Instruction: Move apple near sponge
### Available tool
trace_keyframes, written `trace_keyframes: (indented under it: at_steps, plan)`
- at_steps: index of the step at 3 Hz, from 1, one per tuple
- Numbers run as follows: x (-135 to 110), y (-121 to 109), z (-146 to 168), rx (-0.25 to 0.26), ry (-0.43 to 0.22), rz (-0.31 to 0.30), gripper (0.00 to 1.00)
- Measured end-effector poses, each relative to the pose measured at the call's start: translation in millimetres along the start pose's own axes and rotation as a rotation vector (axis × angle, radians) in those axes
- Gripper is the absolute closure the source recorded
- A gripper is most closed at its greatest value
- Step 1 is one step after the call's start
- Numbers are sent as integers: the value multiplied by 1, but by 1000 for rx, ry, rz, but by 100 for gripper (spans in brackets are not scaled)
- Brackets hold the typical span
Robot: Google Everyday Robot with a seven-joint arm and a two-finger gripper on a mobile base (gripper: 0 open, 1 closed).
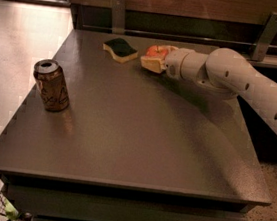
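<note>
Camera view: claw [154, 57] releases half-hidden apple [157, 50] beside sponge [120, 49].

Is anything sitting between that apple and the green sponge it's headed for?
Nothing visible does. The gripper is releasing the apple near the far edge of the table, close beside the sponge, with only bare tabletop between them. The can stands far off, nearer the camera.

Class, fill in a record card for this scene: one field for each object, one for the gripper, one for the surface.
Apple: round red-orange apple, at the far side of the table, being released by the gripper
Sponge: flat green-topped yellow sponge, just left of the apple, not touching it
Can: brown drink can, upright, near the left edge
Gripper: gripper, fingers opening around the apple
Surface: dark grey table
</note>
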State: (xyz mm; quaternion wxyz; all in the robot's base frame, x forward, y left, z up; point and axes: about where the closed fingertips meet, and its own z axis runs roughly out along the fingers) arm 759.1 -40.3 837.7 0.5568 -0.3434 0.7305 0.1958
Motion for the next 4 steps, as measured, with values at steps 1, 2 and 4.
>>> trace_keyframes:
  at_steps: [1,2,4]
  plan:
    - [-5,-1,-2,0,0,0,60]
    - [-6,1,0,-3,0,0,37]
    - [-6,5,3,-11,0,0,0]
